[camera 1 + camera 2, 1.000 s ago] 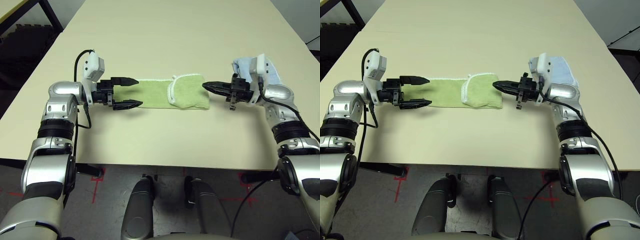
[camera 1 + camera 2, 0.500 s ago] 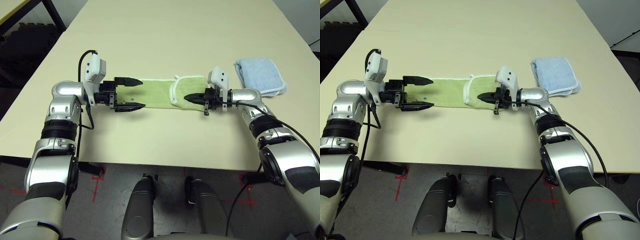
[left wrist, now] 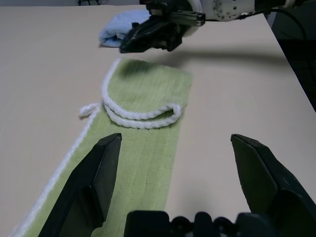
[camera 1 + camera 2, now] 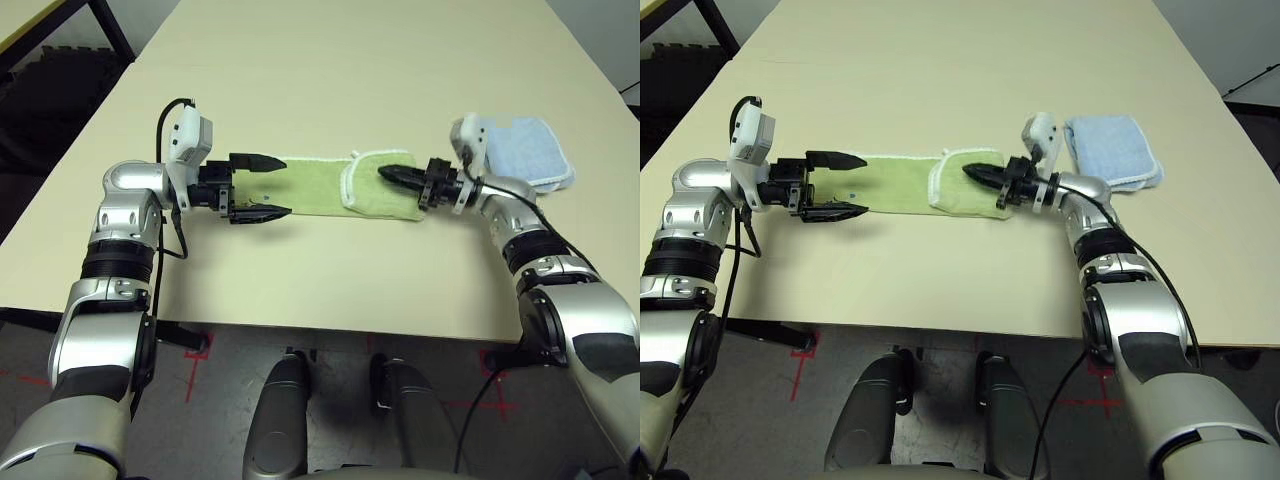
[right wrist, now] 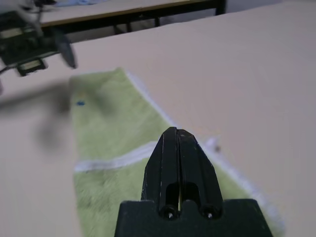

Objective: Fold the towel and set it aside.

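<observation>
Right now you have the towel (image 4: 335, 186) lying as a long green strip across the middle of the table (image 4: 330, 70), running left to right, with its right end folded back over itself so the white edging curls in a loop on top. A tiny dark motif shows on the single layer near the left end.

Your left gripper (image 4: 262, 186) sits at the strip's left end, pointing right along it, its 2 black fingers spread wide: 1 over the far edge, 1 at the near edge. From the left wrist view the fingers straddle the cloth without closing on it.

Your right gripper (image 4: 978, 173) points left over the folded right end, its 2 fingers pressed together into a single tip with nothing between them. In the right wrist view that tip sits above the doubled layer; whether it touches the terry you cannot tell.

Just right of your right wrist, a light blue folded cloth (image 4: 527, 148) lies on the table, apart from the towel.
</observation>
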You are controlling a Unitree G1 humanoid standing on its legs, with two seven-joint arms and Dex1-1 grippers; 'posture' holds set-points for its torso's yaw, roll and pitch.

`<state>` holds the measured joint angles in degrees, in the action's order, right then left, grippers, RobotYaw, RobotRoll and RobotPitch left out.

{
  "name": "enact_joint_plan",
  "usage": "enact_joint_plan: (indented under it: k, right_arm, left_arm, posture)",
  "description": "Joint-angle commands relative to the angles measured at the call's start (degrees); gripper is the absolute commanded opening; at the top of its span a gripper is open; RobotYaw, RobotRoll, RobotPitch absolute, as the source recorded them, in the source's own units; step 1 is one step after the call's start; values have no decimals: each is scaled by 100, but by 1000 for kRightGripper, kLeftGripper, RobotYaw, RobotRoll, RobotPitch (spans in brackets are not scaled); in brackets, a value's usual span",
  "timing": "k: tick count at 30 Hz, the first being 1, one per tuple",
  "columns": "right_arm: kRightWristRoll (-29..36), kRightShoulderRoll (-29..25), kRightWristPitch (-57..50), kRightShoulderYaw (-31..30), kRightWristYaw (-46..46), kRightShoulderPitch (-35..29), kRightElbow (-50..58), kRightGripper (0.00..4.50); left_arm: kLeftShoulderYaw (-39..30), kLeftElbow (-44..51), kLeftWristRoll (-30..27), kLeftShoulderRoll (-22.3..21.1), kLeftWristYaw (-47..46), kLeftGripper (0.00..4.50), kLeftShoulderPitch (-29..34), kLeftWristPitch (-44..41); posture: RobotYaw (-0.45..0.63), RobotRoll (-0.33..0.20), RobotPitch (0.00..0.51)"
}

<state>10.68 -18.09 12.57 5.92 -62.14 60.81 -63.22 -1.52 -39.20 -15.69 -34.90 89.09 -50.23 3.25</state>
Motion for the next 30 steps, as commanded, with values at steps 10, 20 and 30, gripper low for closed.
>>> enact_joint_plan:
  k: [10, 20, 30]
  right_arm:
    - [-891, 575, -392, -362, 2142, -384, -786, 20]
    - [-140, 274, 163, 177, 976, -332, 37, 20]
    - [639, -959, -140, 229, -923, -1176, 2290, 20]
  left_arm:
    - [56, 92, -12, -43, -30, 4500, 16, -112]
    - [45, -24, 10, -86, -57, 4500, 10, -59]
    - [3, -405, 74, 26, -297, 4500, -72, 190]
  posture:
    - [156, 0, 185]
    - [125, 0, 169]
    - [74, 0, 156]
